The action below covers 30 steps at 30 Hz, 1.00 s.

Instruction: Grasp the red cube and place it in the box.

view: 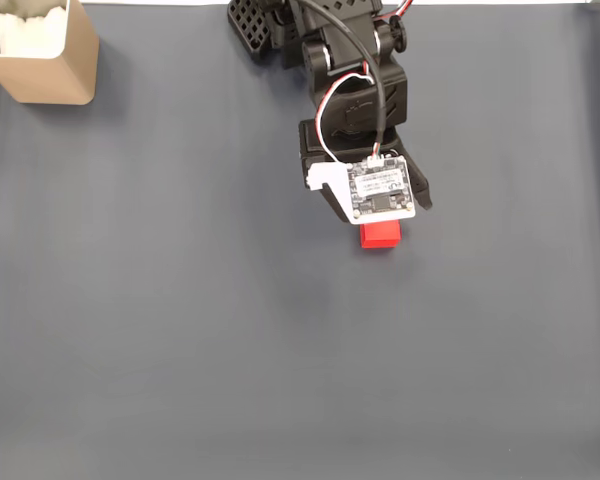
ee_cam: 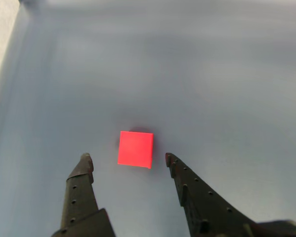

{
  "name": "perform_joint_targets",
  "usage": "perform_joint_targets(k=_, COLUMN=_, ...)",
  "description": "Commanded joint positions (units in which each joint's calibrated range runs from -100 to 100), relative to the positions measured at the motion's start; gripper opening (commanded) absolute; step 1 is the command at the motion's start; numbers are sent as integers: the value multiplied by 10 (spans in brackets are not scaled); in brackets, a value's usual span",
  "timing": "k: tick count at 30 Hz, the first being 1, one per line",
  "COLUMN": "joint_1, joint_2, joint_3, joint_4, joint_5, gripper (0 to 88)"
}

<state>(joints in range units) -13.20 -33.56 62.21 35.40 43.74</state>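
The red cube point(ee_cam: 135, 149) lies on the dark grey mat, and in the fixed view the red cube point(view: 379, 236) peeks out just below the arm's white circuit board. My gripper point(ee_cam: 128, 159) is open above it, its two black fingertips point(ee_cam: 85, 163) flanking the cube's lower half without touching it. The cube sits in the gap, nearer the tips than the palm. The box point(view: 42, 50), tan with a white inside, stands at the far top left corner of the fixed view, well away from the arm.
The black arm point(view: 345, 70) reaches down from the top middle of the fixed view. The grey mat point(view: 180, 330) spreads out on all sides. A pale strip of table edge point(ee_cam: 0, 44) shows at the wrist view's left.
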Motion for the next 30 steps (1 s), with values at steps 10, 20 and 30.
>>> perform_joint_targets(k=10, joint_1=-28, joint_2=21, joint_3=-10, joint_4=-31, joint_5=-6, gripper=338)
perform_joint_targets(k=20, joint_1=-36, joint_2=64, joint_3=-52, joint_4=-38, joint_5=-9, gripper=335)
perform_joint_targets(k=30, joint_1=-36, joint_2=85, joint_3=-55, joint_4=-52, joint_5=-9, gripper=334)
